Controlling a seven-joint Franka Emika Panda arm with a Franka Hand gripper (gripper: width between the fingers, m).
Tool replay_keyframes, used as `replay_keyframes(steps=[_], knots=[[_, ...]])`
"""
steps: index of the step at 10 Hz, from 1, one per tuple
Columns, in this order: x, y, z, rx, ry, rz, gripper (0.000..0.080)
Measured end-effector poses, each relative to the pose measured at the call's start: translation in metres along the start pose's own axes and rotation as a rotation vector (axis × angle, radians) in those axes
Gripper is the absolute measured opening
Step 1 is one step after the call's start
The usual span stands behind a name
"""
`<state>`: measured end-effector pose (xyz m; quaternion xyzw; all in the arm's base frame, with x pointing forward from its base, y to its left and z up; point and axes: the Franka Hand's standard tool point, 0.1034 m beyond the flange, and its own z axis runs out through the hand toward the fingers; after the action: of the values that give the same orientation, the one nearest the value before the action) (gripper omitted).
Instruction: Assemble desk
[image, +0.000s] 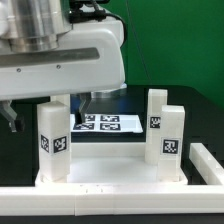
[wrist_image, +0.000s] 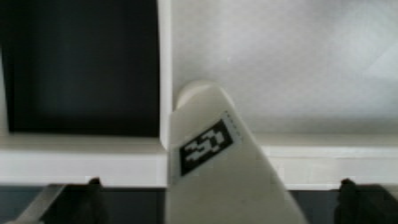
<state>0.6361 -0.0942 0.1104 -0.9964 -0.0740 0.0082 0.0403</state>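
Note:
The desk tabletop (image: 110, 172) lies flat in the middle of the exterior view, a white tray with tagged legs standing in its corners. One leg (image: 52, 140) stands at the near corner on the exterior view's left, with two more legs (image: 170, 145) (image: 155, 110) on the right. My gripper (image: 48, 105) hangs over the top of the left leg. In the wrist view that leg (wrist_image: 217, 150) rises between my fingertips (wrist_image: 80, 200), with a dark gap on each side. The gripper (wrist_image: 222, 200) is open and grips nothing. The white tabletop (wrist_image: 285, 70) shows behind the leg.
The marker board (image: 105, 123) lies on the black table just behind the tabletop. A white border rail (image: 100, 205) runs along the front, and another piece (image: 207, 165) stands at the exterior view's right. The arm's white body (image: 60, 50) fills the upper left.

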Motion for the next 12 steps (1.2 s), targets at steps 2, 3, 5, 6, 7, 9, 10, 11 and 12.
replay_keyframes(steps=[2,3,5,6,7,9,10,11,12], knots=[[-0.0076,0.0,-0.001,-0.01,0.024,-0.119,0.0648],[-0.0075,0.0001,-0.0002,-0.01,0.024,-0.112,0.0524],[-0.008,0.0005,0.0005,-0.01,0.023,-0.111,0.0387],[-0.0088,0.001,0.0009,-0.01,0.022,-0.11,0.0294],[-0.009,0.0012,0.001,-0.01,0.021,-0.11,0.0294],[-0.009,0.0011,0.0011,-0.009,0.022,-0.077,0.0294],[-0.0084,0.0007,0.001,-0.009,0.024,-0.007,0.0294],[-0.0079,-0.0009,0.001,-0.007,0.025,0.111,0.0294],[-0.0066,-0.0038,0.0012,-0.004,0.025,0.289,0.0294]])
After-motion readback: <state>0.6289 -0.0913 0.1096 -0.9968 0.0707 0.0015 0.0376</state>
